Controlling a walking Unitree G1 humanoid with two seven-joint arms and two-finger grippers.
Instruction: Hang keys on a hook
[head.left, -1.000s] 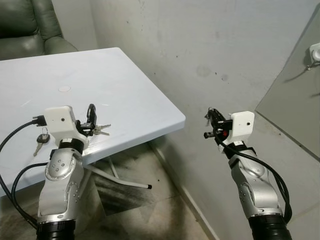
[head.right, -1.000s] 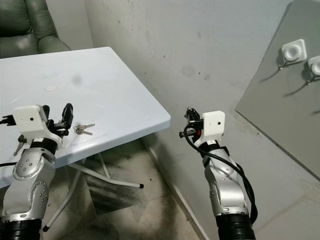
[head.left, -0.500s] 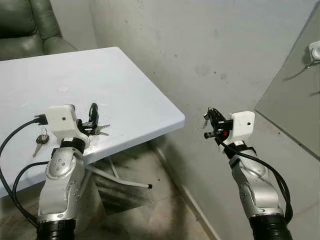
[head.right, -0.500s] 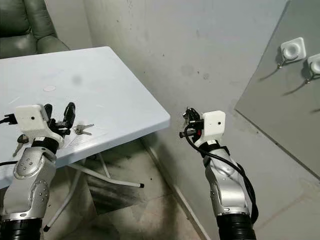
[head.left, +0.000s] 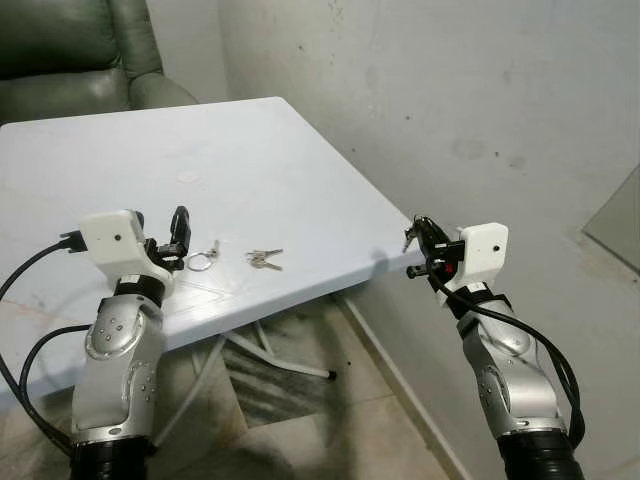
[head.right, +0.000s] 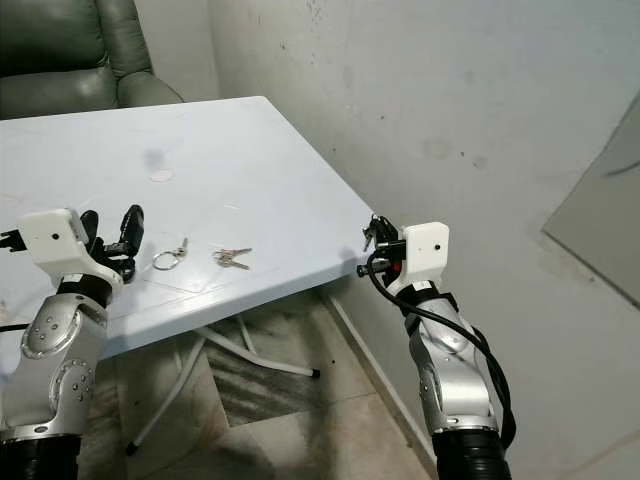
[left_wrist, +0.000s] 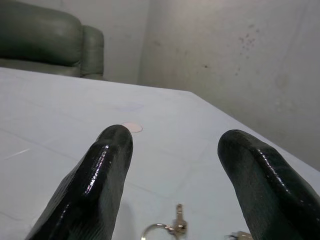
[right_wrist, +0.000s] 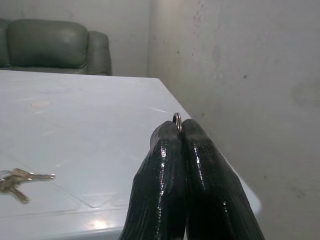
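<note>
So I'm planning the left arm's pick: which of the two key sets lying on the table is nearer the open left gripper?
The set with the big round ring, lying just ahead of the left gripper. The other keys lie farther toward the table's wall-side edge.

Head stereo pair: looks forward and down from above both arms onto the white table, the floor and the grey wall; the right eye view sits slightly to the side, so the same scene is shifted.
Left wrist view: low over the tabletop, close, looking along the left gripper toward the green armchair and the wall corner.
Right wrist view: off the table's edge, looking along the right gripper across the tabletop to the same armchair.
Shared: table, armchair, wall; keys lie in all views.
</note>
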